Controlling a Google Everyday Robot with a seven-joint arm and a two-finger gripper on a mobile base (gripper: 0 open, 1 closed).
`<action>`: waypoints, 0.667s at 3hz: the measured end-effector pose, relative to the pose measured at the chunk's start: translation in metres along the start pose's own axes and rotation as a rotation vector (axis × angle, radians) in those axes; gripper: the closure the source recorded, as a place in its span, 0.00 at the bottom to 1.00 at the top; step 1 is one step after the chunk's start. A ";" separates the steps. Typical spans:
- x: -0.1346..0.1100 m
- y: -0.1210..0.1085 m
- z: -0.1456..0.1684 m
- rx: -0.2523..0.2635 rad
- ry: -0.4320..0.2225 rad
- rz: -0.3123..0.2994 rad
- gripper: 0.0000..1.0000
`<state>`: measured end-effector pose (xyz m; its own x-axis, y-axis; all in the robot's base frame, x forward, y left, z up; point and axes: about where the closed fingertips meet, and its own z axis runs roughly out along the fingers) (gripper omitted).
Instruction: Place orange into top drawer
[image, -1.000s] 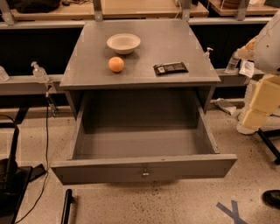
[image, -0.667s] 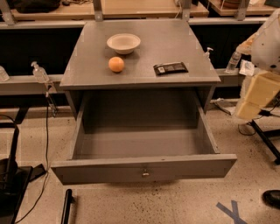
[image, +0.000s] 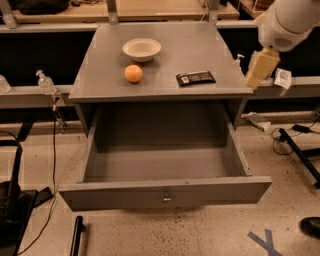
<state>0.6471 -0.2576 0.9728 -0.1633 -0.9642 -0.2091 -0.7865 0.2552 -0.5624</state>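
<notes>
The orange (image: 133, 73) sits on the grey cabinet top (image: 200, 47), left of centre, just in front of a cream-white bowl (image: 142, 49). The top drawer (image: 120, 196) is pulled wide open below and holds nothing; its front panel has a small metal keyhole at centre. My gripper (image: 260, 68), cream-coloured at the end of a white arm, hangs in the air at the cabinet's right edge. It is higher than the top, well to the right of the orange, and holds nothing that I can see.
A black flat packet (image: 195, 78) lies on the cabinet top right of the orange. Clear pump bottles (image: 46, 82) stand on the rail at left. Black stand legs (image: 300, 152) and cables lie on the floor at right, and blue tape (image: 265, 242) marks the floor.
My arm has moved at about the same height to the right edge of the top. The orange, bowl and drawer have not moved.
</notes>
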 end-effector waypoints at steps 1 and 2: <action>-0.036 -0.055 0.047 0.071 -0.120 -0.013 0.00; -0.068 -0.084 0.089 0.081 -0.307 0.084 0.00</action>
<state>0.7775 -0.2066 0.9633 -0.0288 -0.8759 -0.4816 -0.7257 0.3497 -0.5926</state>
